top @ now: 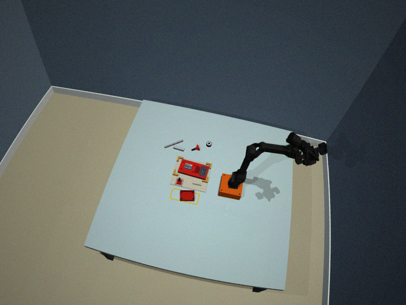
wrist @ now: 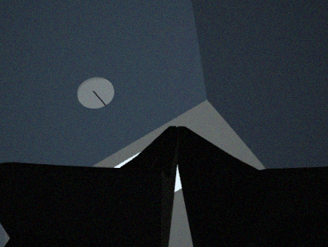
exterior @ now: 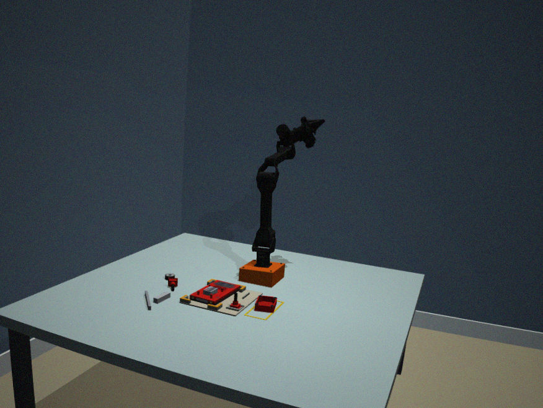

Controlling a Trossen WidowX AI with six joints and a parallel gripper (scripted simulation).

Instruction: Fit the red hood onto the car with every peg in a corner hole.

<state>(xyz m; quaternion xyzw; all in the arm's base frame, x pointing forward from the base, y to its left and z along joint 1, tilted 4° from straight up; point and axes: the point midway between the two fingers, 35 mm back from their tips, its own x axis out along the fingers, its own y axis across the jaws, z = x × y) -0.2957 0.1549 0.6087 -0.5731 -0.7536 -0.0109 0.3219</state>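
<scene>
The red hood (top: 187, 195) (exterior: 265, 302) lies on the table inside a yellow marked rectangle (top: 183, 201) (exterior: 255, 317), just in front of the jig board (top: 187, 184) (exterior: 243, 304). The red car chassis (top: 193, 168) (exterior: 215, 294) sits in the jig between orange corner stops, with a grey engine block (exterior: 212, 289) on its deck. The pegs are too small to make out. My gripper (top: 322, 149) (exterior: 322, 121) (wrist: 176, 135) is shut and empty. It is raised high and points away from the table toward the room corner, far from the hood.
The arm's orange base (top: 230, 191) (exterior: 261, 273) stands right of the jig. Two grey bars (top: 173, 143) (top: 178, 148), a small red part (top: 196, 147) and a white ring (top: 209, 143) lie behind the jig. A small red knob (top: 179, 181) stands on the board.
</scene>
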